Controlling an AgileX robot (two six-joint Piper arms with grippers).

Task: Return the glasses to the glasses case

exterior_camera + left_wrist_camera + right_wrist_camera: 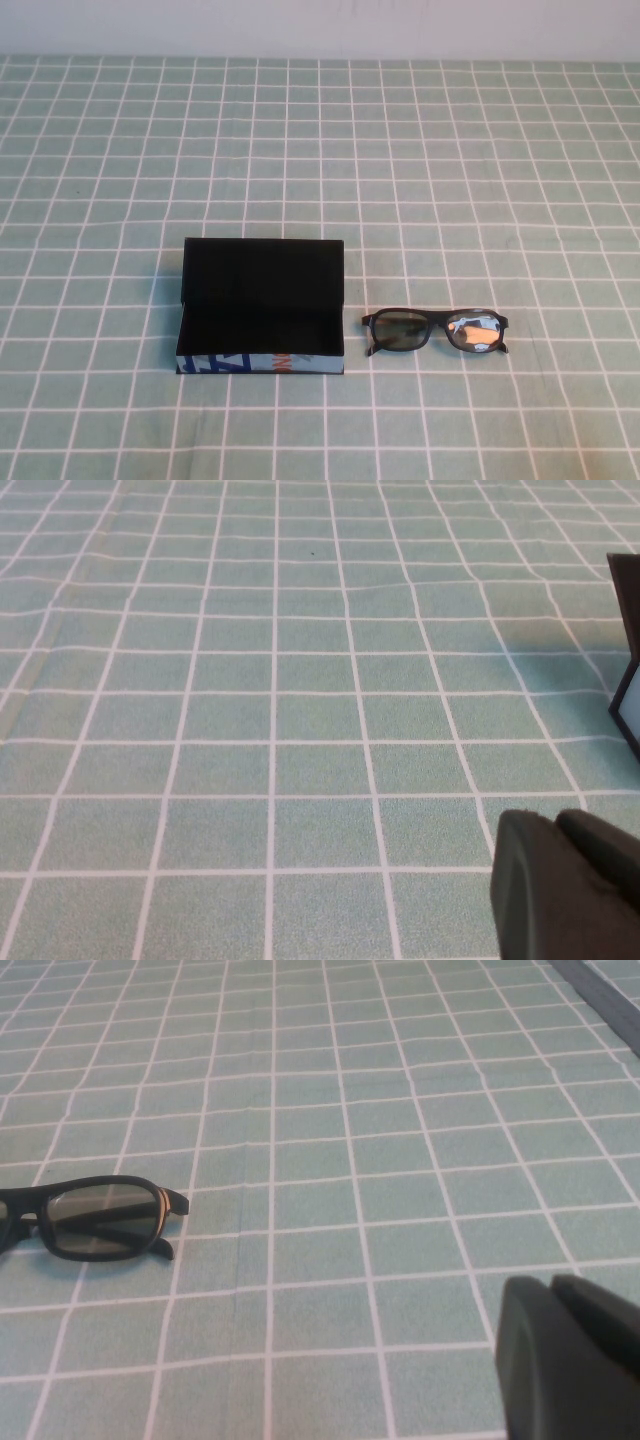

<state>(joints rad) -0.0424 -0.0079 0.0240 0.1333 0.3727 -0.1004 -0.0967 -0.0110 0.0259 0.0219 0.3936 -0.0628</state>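
The case lies open on the cloth toward the near side, a little left of centre, with its lid standing up along the far edge. The glasses lie on the cloth just right of the case, apart from it, level with its near part. Neither gripper shows in the high view; the left gripper hangs over the cloth left of the case, the right gripper right of the glasses.

High view: raised, angled down, taking in the case, the glasses just beside it and the surface.
Left wrist view: low and close over the surface, case edge at the frame's border.
Right wrist view: low, close, facing bare cloth, the glasses cut off at the left edge.
Shared: case, glasses, surface.
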